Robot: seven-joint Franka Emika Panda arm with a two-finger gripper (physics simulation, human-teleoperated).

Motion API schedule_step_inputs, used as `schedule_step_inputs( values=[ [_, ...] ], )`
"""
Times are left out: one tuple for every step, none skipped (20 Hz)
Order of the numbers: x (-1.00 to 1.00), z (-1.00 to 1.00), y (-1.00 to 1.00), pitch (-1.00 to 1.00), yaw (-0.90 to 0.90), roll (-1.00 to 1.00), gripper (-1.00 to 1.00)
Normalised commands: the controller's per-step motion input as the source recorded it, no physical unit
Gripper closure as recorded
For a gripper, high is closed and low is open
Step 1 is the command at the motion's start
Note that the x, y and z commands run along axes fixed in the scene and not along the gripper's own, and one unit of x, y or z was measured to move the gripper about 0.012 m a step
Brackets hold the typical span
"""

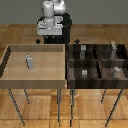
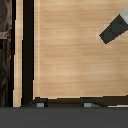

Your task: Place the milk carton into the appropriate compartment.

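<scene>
The milk carton (image 1: 30,61) is a small pale grey carton with a peaked top. It stands upright in the light wood bin (image 1: 10,75) on the exterior view's left. In the wrist view the milk carton (image 2: 115,27) shows at the frame's edge, away from the fingers. My gripper (image 1: 50,39) hangs above the bin's far rim, well apart from the carton. In the wrist view my gripper (image 2: 65,105) is open over the bin's bare floor, its two fingertips (image 2: 40,104) spread wide with nothing between them.
A dark wood compartment rack (image 1: 70,70) stands on the exterior view's right, directly against the bin. Small grey blocks (image 1: 84,73) sit among its dividers. Both containers stand on thin metal legs over a wooden floor. The bin's dark wall (image 2: 27,50) runs along one side of the wrist view.
</scene>
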Motion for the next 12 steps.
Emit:
schedule_step_inputs(
  values=[
    [0.0, 0.0, 0.0, 0.0, 0.0, 0.0, -1.0],
    [0.0, 0.0, 0.0, 0.0, 0.0, 0.0, -1.0],
    [0.0, 0.0, 0.0, 0.0, 0.0, 0.0, -1.0],
    [0.0, 0.0, 0.0, 0.0, 0.0, 0.0, -1.0],
    [0.0, 0.0, 0.0, 0.0, 0.0, 0.0, -1.0],
    [0.0, 0.0, -1.0, 0.0, 0.0, 0.0, -1.0],
    [0.0, 0.0, 0.0, 0.0, 0.0, 0.0, -1.0],
    [0.0, 0.0, -1.0, 0.0, 0.0, 0.0, -1.0],
    [0.0, 0.0, -1.0, 0.0, 0.0, 0.0, -1.0],
    [0.0, 0.0, -1.0, 0.0, 0.0, 0.0, -1.0],
    [0.0, 0.0, -1.0, 0.0, 0.0, 0.0, -1.0],
    [0.0, 0.0, -1.0, 0.0, 0.0, 0.0, -1.0]
  ],
)
